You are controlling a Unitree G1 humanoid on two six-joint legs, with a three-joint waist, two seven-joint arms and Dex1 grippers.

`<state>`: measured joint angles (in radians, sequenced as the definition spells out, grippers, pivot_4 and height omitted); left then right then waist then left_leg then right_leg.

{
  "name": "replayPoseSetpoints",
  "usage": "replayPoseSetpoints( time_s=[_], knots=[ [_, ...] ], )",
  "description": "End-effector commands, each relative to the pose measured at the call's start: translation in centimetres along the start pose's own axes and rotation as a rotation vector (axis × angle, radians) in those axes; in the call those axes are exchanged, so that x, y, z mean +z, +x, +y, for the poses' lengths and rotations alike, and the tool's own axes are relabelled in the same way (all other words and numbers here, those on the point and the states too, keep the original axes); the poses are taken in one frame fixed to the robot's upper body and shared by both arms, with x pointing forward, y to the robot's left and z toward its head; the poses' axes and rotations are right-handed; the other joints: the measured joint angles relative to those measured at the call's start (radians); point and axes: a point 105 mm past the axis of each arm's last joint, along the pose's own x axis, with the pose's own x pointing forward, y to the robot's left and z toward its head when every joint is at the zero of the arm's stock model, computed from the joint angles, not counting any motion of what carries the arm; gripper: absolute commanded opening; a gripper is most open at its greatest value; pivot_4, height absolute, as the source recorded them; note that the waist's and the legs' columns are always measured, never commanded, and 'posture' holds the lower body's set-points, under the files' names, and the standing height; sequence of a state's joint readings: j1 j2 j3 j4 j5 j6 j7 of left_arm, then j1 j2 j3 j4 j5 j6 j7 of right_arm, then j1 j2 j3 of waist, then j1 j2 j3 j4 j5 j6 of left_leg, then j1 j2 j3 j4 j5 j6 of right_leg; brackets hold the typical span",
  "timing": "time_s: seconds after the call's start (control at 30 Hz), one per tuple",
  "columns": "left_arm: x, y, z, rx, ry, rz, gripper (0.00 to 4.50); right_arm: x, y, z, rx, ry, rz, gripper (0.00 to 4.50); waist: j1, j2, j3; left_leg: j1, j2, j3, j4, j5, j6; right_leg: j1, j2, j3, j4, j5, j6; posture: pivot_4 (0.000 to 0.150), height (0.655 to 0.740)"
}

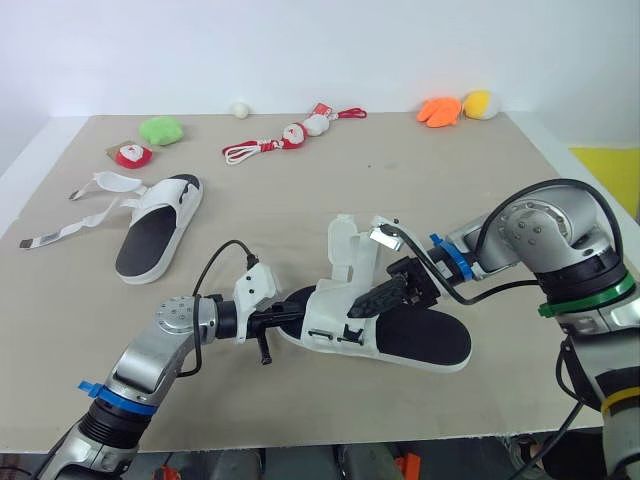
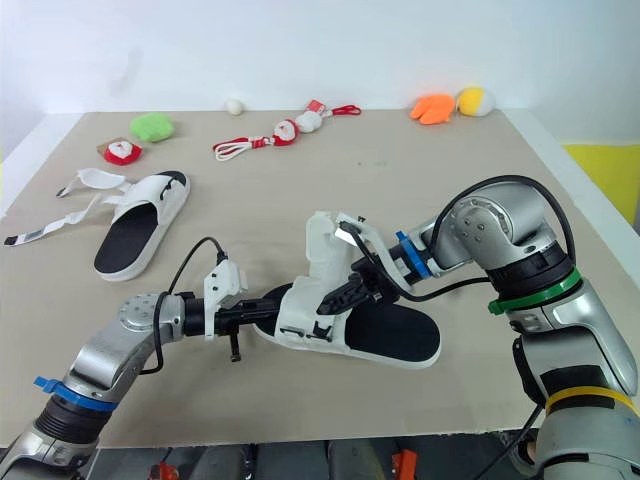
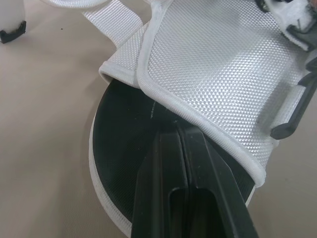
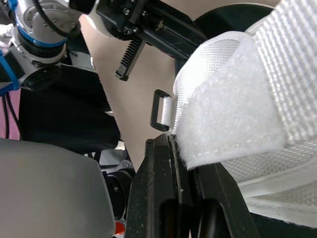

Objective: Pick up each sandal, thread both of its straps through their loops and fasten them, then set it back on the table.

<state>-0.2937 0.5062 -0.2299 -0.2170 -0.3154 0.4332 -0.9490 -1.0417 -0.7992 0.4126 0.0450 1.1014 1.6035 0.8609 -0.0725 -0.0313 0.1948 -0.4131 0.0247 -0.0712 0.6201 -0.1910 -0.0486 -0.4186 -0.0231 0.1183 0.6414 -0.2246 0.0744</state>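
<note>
White-strapped, black-soled sandal point(image 1: 415, 342) lies at 6 o'clock on the table point(image 1: 350, 180). The left gripper point(image 3: 181, 138), fingers together, rests its tips on the footbed at the sandal's 9 o'clock end. The right gripper point(image 1: 385, 297), reaching from 3 o'clock, is clamped on a raised strap point(image 4: 233, 109). The second sandal point(image 1: 160, 225) rests at 10 o'clock, straps loose.

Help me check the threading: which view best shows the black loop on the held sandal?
The right wrist view: the black loop sits close, table showing through it, beside the white strap pinched by the right gripper. The eye views show small dark marks on the sandal. The left wrist view catches a black buckle, perhaps another.
</note>
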Motion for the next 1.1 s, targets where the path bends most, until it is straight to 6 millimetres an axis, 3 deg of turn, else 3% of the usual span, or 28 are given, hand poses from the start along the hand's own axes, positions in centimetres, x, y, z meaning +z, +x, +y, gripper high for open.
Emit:
replayPoseSetpoints(
  time_s=[0.03,0.27,1.1],
  knots=[
    [-2.4,0.3,-0.8,-0.023,-0.072,0.078,0.00,0.4,-0.5,1.4,0.093,0.007,0.001,0.05,0.000,0.000,0.000,0.000,0.000,0.000,0.000,0.000,0.000,0.000,0.000,0.000,0.000,0.000,0.000,0.150,0.7400],
    [-2.4,0.4,-0.9,-0.025,-0.070,0.078,0.00,0.8,-0.9,1.5,0.122,0.057,0.000,0.05,0.000,0.000,0.000,0.000,0.000,0.000,0.001,0.000,0.000,0.000,0.000,0.000,0.001,0.000,0.000,0.150,0.7400],
    [-2.5,0.4,-1.3,-0.023,-0.079,0.075,0.00,-1.3,1.0,0.5,0.013,-0.021,0.079,0.05,0.000,0.001,-0.001,0.000,0.000,-0.001,0.001,-0.001,0.002,0.000,0.000,-0.001,0.001,-0.002,0.001,0.150,0.7400]
  ],
)
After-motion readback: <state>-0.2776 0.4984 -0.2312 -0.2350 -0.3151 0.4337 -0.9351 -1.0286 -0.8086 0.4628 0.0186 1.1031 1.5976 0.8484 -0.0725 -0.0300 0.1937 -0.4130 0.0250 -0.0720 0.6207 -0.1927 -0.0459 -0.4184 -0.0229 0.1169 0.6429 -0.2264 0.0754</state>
